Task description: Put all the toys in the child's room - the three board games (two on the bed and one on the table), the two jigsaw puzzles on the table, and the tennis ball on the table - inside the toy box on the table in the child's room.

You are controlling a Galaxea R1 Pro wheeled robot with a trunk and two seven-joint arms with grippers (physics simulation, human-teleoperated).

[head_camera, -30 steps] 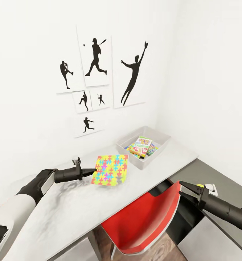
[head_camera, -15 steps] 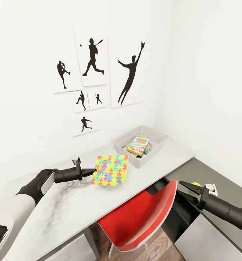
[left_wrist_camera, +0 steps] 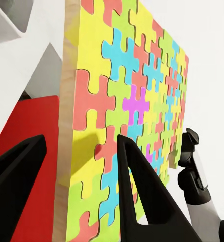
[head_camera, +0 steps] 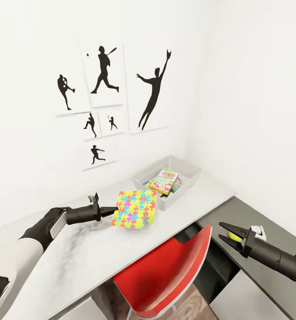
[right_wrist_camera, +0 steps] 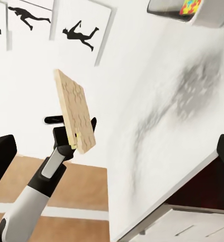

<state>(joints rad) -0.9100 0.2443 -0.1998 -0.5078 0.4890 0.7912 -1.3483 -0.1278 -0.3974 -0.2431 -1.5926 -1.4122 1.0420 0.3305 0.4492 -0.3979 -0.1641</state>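
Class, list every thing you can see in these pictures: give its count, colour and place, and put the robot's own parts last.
Puzzle: one, yellow, pink, blue and green, held above the table by the left tool.
Toy box: one, light grey, on the table by the wall corner.
Game boxes: at least two, printed green, yellow and red, inside the toy box.
Ball: one, yellow-green, on the dark lower desk, beyond the right tool's fingers.
Table: one, light grey top.
Chair: one, red, tucked at the table edge.
Silhouette pictures: six, black on white, on the wall.
Left tool: black, shut on the puzzle edge.
Right tool: black, open and empty.
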